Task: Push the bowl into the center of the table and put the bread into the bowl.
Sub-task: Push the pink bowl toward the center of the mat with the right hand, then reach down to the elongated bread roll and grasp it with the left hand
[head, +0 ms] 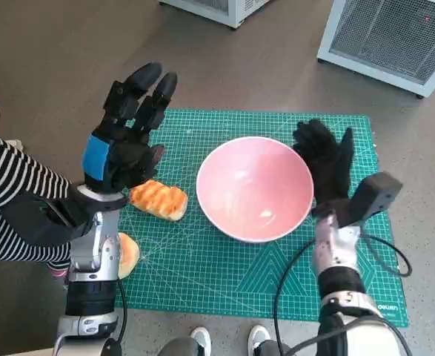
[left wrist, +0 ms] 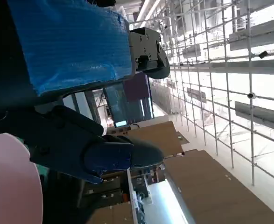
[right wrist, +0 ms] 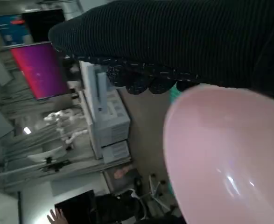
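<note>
The left hand [head: 128,141] is raised off the table, palm side turned toward the bowl, its black fingers [head: 147,85] stretched apart and pointing toward twelve o'clock; it holds nothing. Its pale forearm rises steeply from the seven o'clock corner of the head view. The pink bowl [head: 255,188] sits upright and empty near the middle of the green mat [head: 202,274] that covers the table. The right hand [head: 324,159] stands at the bowl's three o'clock side, gloved fingers spread and pointing toward twelve o'clock, lying just beside the rim; whether it touches the bowl I cannot tell, and it grips nothing. The right wrist view shows the glove close over the bowl's edge. The bread [head: 158,199], toasted with dark stripes, lies on the mat at the bowl's nine o'clock, just below the left hand. A second, rounder bun [head: 128,254] lies at the mat's edge toward seven o'clock, partly hidden by the left forearm. A person's striped sleeve [head: 10,200] shows at nine o'clock.
</note>
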Controlling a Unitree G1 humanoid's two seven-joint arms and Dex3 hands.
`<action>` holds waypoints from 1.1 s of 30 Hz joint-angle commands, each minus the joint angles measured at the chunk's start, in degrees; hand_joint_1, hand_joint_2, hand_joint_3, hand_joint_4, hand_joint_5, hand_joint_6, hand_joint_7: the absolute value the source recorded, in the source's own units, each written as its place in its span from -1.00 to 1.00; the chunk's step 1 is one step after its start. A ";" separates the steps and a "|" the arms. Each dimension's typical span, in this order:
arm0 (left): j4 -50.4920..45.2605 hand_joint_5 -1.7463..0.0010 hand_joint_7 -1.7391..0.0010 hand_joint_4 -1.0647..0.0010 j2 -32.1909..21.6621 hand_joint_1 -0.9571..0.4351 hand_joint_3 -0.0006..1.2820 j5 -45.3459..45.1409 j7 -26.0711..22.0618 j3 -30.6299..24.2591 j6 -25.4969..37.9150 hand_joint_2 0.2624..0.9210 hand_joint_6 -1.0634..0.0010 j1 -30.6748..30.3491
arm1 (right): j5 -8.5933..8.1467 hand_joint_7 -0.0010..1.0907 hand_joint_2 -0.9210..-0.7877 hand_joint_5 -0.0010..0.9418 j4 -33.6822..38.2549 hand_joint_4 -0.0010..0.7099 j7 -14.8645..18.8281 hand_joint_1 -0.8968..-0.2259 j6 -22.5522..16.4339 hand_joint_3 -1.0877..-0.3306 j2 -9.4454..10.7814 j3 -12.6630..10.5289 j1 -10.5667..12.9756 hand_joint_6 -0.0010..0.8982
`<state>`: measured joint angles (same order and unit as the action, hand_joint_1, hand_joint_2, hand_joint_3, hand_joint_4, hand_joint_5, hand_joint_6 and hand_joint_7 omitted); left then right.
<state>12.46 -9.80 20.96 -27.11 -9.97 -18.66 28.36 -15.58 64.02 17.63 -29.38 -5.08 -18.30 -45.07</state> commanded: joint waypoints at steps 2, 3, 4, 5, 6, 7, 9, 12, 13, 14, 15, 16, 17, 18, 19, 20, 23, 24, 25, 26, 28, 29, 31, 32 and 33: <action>-1.78 0.97 0.27 0.63 -1.17 -0.50 -0.45 0.35 0.08 -0.61 0.88 1.00 1.00 -0.36 | 0.51 -0.35 -1.00 -0.99 -5.04 -0.75 -0.57 -0.12 -1.36 -0.55 -1.74 0.21 0.95 -0.87; -1.75 0.97 0.27 0.63 -1.50 -0.50 -0.45 0.42 0.04 -0.75 1.12 1.00 1.00 -0.11 | 0.85 -0.35 -1.00 -0.99 -6.92 -0.75 -0.79 -0.13 -2.28 -0.54 -1.99 0.48 1.30 -0.86; -1.75 0.97 0.27 0.63 -1.74 -0.50 -0.45 0.49 0.01 -0.86 1.31 1.00 1.00 0.07 | 1.09 -0.34 -1.00 -0.99 -8.35 -0.74 -0.96 -0.14 -2.88 -0.51 -2.15 0.69 1.58 -0.85; -1.78 0.97 0.27 0.63 -1.91 -0.50 -0.45 0.55 0.00 -0.92 1.45 1.00 1.00 0.16 | 1.22 -0.33 -1.00 -0.98 -9.38 -0.73 -1.13 -0.15 -3.16 -0.49 -2.23 0.88 1.83 -0.85; -1.82 0.97 0.27 0.63 -2.15 -0.50 -0.45 0.65 -0.01 -1.01 1.69 1.00 1.00 0.34 | 1.30 -0.33 -1.00 -0.98 -11.03 -0.73 -1.16 -0.16 -3.54 -0.48 -2.19 1.13 2.22 -0.85; -1.92 0.97 0.27 0.63 -2.49 -0.50 -0.45 0.81 -0.06 -1.12 2.07 1.00 1.00 0.61 | 1.26 -0.32 -1.00 -0.98 -14.01 -0.72 -0.96 -0.17 -4.08 -0.44 -2.03 1.54 2.89 -0.84; -2.08 0.97 0.27 0.63 -2.92 -0.51 -0.45 1.02 -0.14 -1.27 2.56 1.00 1.00 0.91 | 1.20 -0.31 -1.00 -0.98 -17.96 -0.70 -0.88 -0.20 -4.45 -0.35 -1.80 2.16 3.87 -0.82; -2.35 0.97 0.28 0.63 -3.59 -0.51 -0.45 0.80 -0.25 -1.30 3.08 1.00 1.00 1.58 | 0.96 -0.29 -1.00 -0.98 -26.08 -0.69 -0.10 -0.28 -4.13 -0.25 -1.28 3.89 5.92 -0.80; -2.40 0.97 0.28 0.62 -3.89 -0.52 -0.46 0.60 -0.32 -1.26 3.16 1.00 1.00 1.85 | 0.91 -0.29 -1.00 -0.98 -28.97 -0.68 0.24 -0.30 -3.78 -0.22 -1.14 4.68 6.67 -0.79; -2.43 0.97 0.29 0.63 -4.08 -0.52 -0.46 0.48 -0.37 -1.23 3.21 1.00 1.00 1.99 | 0.88 -0.28 -1.00 -0.98 -30.85 -0.68 0.33 -0.32 -3.37 -0.21 -1.09 5.24 7.21 -0.78; -2.45 0.97 0.30 0.63 -4.42 -0.52 -0.46 0.33 -0.54 -1.18 3.23 1.00 1.00 2.22 | 0.77 -0.27 -1.00 -0.98 -33.09 -0.68 0.65 -0.34 -2.89 -0.20 -0.95 5.98 7.91 -0.78; -2.47 0.98 0.31 0.63 -4.70 -0.52 -0.46 0.26 -0.67 -1.15 3.26 1.00 1.00 2.37 | 0.70 -0.27 -1.00 -0.98 -34.80 -0.68 0.79 -0.36 -2.42 -0.18 -0.85 6.55 8.47 -0.77; -2.45 0.98 0.31 0.63 -5.36 -0.52 -0.46 0.17 -1.06 -1.17 3.37 1.00 1.00 2.75 | 0.32 -0.26 -1.00 -0.98 -37.11 -0.68 1.35 -0.36 -1.80 -0.17 -0.69 7.35 9.14 -0.77; -2.44 0.98 0.32 0.64 -5.85 -0.52 -0.46 0.13 -1.36 -1.19 3.45 1.00 1.00 3.00 | 0.04 -0.26 -1.00 -0.98 -38.88 -0.67 1.66 -0.37 -1.21 -0.14 -0.60 7.96 9.69 -0.77; -2.30 0.98 0.33 0.64 -6.65 -0.52 -0.47 -0.10 -1.77 -1.27 3.43 1.00 1.00 3.42 | -0.25 -0.25 -1.00 -0.98 -40.97 -0.67 2.05 -0.38 -0.42 -0.12 -0.54 8.68 10.29 -0.76; -2.19 0.98 0.33 0.64 -7.21 -0.52 -0.47 -0.24 -2.05 -1.33 3.40 1.00 1.00 3.69 | -0.44 -0.24 -1.00 -0.98 -42.52 -0.67 2.24 -0.38 0.25 -0.10 -0.53 9.19 10.75 -0.76; -1.43 0.98 0.33 0.64 -10.13 -0.51 -0.48 -1.78 -3.45 -1.39 2.57 1.00 1.00 4.79 | -0.77 -0.18 -1.00 -0.98 -47.92 -0.65 2.72 -0.38 2.64 -0.05 -0.54 10.95 12.22 -0.78; -1.09 0.98 0.33 0.64 -11.08 -0.49 -0.52 -2.41 -3.92 -1.34 2.13 1.00 1.00 5.13 | -0.93 -0.15 -1.00 -0.98 -49.40 -0.64 2.86 -0.39 3.36 -0.03 -0.58 11.40 12.63 -0.80; -0.32 0.98 0.33 0.64 -12.59 -0.49 -0.54 -3.69 -4.67 -1.14 1.15 1.00 1.00 5.70 | -1.24 -0.14 -1.00 -0.98 -50.92 -0.64 3.11 -0.39 4.17 -0.02 -0.67 11.82 13.04 -0.80; 0.23 0.99 0.33 0.64 -13.60 -0.46 -0.60 -4.55 -5.20 -1.02 0.46 1.00 1.00 6.08 | -1.44 -0.12 -1.00 -0.98 -52.04 -0.62 3.23 -0.40 4.83 0.01 -0.73 12.09 13.36 -0.81; 1.99 0.99 0.33 0.65 -16.53 -0.41 -0.71 -7.19 -6.63 -0.54 -1.50 1.00 1.00 7.27 | -1.93 -0.05 -1.00 -0.98 -54.22 -0.61 3.50 -0.40 6.13 0.05 -0.85 12.58 14.01 -0.83; 2.96 0.99 0.33 0.66 -19.09 -0.40 -0.74 -9.21 -7.82 0.01 -2.39 1.00 1.00 8.25 | -2.15 -0.04 -1.00 -0.98 -55.30 -0.60 3.71 -0.41 6.68 0.05 -0.98 12.77 14.34 -0.84; 4.25 1.00 0.34 0.67 -23.24 -0.37 -0.85 -12.11 -9.99 0.90 -3.35 0.95 0.96 9.74 | -2.46 0.01 -1.00 -0.98 -56.82 -0.59 4.01 -0.40 7.45 0.07 -1.16 13.02 14.83 -0.86; 4.69 1.00 0.35 0.68 -24.79 -0.37 -0.89 -13.05 -10.91 1.22 -3.59 0.91 0.92 10.27 | -2.56 0.02 -1.00 -0.98 -57.33 -0.59 4.10 -0.40 7.71 0.08 -1.20 13.11 15.01 -0.86; 4.85 1.00 0.35 0.68 -26.51 -0.36 -0.90 -13.92 -12.02 1.60 -3.41 0.90 0.90 10.75 | -2.70 0.03 -1.00 -0.98 -57.73 -0.58 4.23 -0.39 7.88 0.08 -1.25 13.18 15.15 -0.86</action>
<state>16.00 -30.84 10.14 -36.26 -9.39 -20.95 36.48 -17.83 7.80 21.09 -23.12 -6.02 -5.60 -31.89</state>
